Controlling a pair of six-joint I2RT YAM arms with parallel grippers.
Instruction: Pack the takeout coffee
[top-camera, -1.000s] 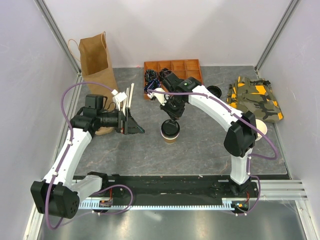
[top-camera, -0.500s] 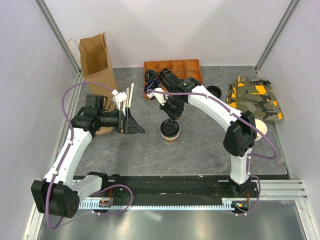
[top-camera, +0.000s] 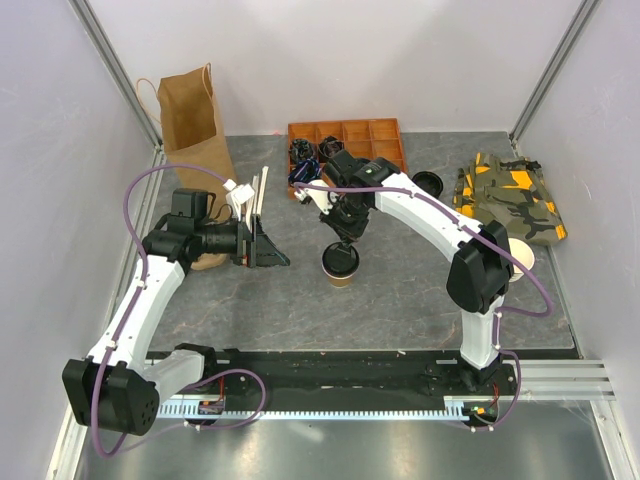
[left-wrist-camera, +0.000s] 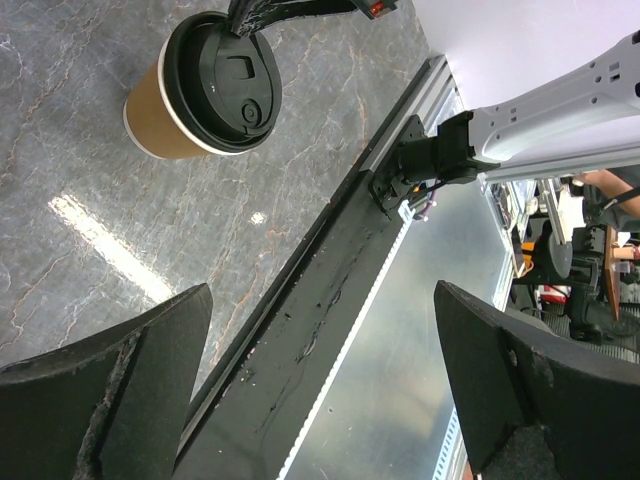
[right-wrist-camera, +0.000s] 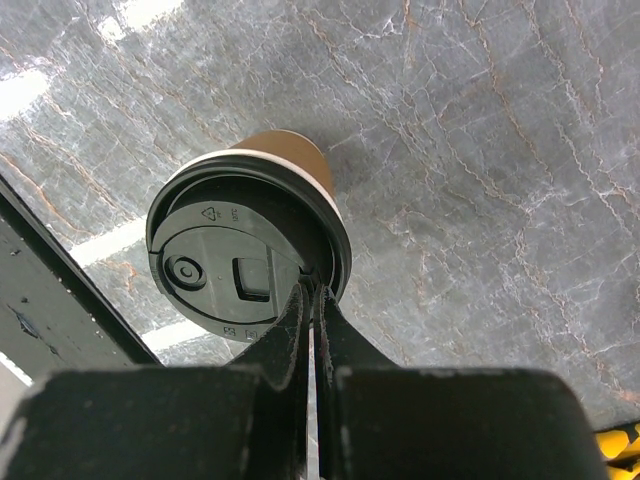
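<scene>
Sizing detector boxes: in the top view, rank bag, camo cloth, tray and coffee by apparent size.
1. bag and camo cloth: too close to rank, and the bag stands tall, nearer the camera.
2. tray, partly hidden by the right arm.
3. coffee, clearly smallest.

Left gripper, mid-left, points rightward, jaws spread wide. Right gripper, at centre, points down, jaws pressed together.
</scene>
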